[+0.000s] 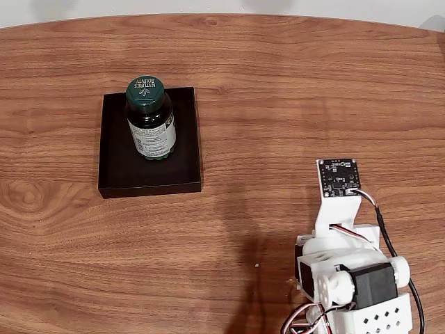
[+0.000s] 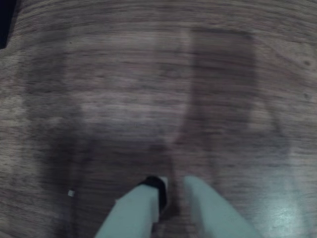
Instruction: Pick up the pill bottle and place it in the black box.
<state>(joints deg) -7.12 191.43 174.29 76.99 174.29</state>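
The pill bottle (image 1: 150, 118), dark amber with a green cap and a white-green label, stands upright inside the black box (image 1: 118, 170) at the left of the fixed view, in the tray's far half. The arm (image 1: 348, 278) is folded at the lower right, well away from the box, with its wrist camera board (image 1: 338, 177) facing up. In the blurred wrist view, my gripper (image 2: 174, 187) hangs low over bare wood. Its pale fingers (image 2: 138, 210) are close together, shut with nothing between them.
The wooden tabletop (image 1: 292, 104) stretches wide around the box. A dark corner of the black box (image 2: 4, 25) shows at the top left of the wrist view. Cables (image 1: 386, 236) trail along the arm's right side.
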